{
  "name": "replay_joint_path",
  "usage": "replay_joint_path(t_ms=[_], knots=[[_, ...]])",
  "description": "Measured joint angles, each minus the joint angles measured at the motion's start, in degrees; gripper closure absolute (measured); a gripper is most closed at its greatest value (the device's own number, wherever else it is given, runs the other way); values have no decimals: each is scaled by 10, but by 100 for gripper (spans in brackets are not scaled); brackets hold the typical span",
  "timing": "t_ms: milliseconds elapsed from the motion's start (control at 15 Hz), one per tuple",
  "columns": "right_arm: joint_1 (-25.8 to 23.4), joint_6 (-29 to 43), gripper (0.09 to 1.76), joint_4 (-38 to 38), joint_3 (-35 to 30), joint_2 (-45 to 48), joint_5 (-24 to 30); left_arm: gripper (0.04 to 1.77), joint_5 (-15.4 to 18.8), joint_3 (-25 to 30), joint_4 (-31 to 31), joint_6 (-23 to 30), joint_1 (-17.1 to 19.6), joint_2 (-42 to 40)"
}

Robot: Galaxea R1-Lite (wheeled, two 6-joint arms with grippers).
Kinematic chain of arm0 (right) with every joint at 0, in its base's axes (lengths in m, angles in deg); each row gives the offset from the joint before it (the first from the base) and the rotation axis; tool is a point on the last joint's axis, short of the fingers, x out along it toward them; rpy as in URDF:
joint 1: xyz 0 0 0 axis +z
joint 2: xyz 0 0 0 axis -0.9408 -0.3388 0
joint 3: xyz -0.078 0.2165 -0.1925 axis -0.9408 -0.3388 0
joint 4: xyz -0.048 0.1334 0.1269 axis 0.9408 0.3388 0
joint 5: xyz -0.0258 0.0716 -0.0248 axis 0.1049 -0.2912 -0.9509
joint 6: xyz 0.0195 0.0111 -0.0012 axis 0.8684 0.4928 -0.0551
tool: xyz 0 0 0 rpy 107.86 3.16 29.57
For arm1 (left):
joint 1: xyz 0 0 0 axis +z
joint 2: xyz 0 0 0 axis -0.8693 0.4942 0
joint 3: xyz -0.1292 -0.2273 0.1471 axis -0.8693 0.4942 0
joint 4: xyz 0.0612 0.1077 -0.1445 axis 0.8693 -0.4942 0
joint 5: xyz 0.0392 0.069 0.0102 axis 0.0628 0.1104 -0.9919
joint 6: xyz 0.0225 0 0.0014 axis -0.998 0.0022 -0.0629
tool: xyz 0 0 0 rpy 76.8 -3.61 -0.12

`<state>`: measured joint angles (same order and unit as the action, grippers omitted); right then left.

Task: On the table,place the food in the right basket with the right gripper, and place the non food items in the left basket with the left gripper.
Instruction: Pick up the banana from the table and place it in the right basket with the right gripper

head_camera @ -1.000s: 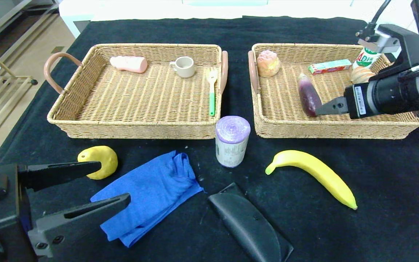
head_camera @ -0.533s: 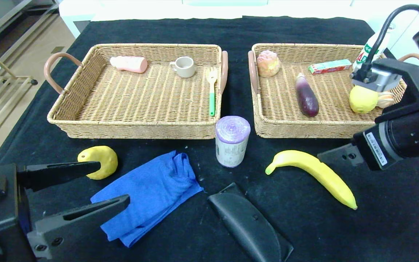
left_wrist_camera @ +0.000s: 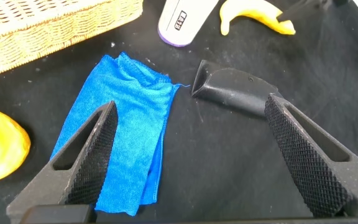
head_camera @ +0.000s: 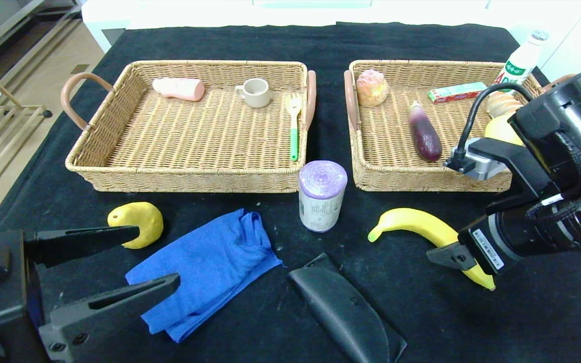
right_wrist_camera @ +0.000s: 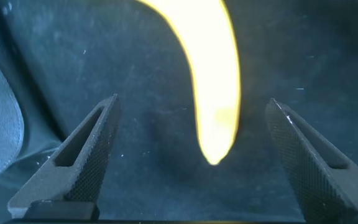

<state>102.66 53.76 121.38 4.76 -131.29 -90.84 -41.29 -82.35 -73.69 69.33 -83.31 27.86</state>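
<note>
Yellow banana (head_camera: 429, 233): it lies on the black table (head_camera: 522, 312), in front of the right basket (head_camera: 401, 179). Its near tip is partly hidden behind the right gripper (head_camera: 459, 262) in the head view.
Right gripper: it is low over the near end of the banana. The wrist view shows its two fingers spread wide with the banana's tip between them. The fingers are not touching it, and they hold nothing.
Hidden things: the right arm covers the right end of the right basket. A yellow round fruit (head_camera: 501, 130) and a bun (head_camera: 503, 103) only peek out behind it.
Right basket: a purple eggplant (head_camera: 424, 132), a pink cake (head_camera: 371, 86), a small flat box (head_camera: 457, 92) and a white bottle (head_camera: 520, 63) are also in it.
Left gripper (head_camera: 136, 257): it waits near the front left corner, above the blue cloth (head_camera: 210, 267). Its fingers are wide apart and hold nothing.
Still on the table: the blue cloth, a black case (head_camera: 346, 312), a purple-topped roll (head_camera: 322, 195) and a yellow fruit (head_camera: 136, 224).
Left basket (head_camera: 189, 179): it holds a pink bottle (head_camera: 179, 88), a cup (head_camera: 255, 93) and a green-handled fork (head_camera: 294, 128).
</note>
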Motion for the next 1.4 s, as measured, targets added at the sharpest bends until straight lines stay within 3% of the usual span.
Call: replay_joint_path(t_ms=[267, 1067, 1400], knots=[[9, 1, 15, -17, -9, -21, -28, 9, 0, 0, 0, 0, 0, 0], [1, 2, 15, -78, -39, -53, -29, 9, 0, 0, 0, -1, 0, -1], [-2, 4, 86, -78, -44, -55, -29, 9, 0, 0, 2, -1, 1, -2]])
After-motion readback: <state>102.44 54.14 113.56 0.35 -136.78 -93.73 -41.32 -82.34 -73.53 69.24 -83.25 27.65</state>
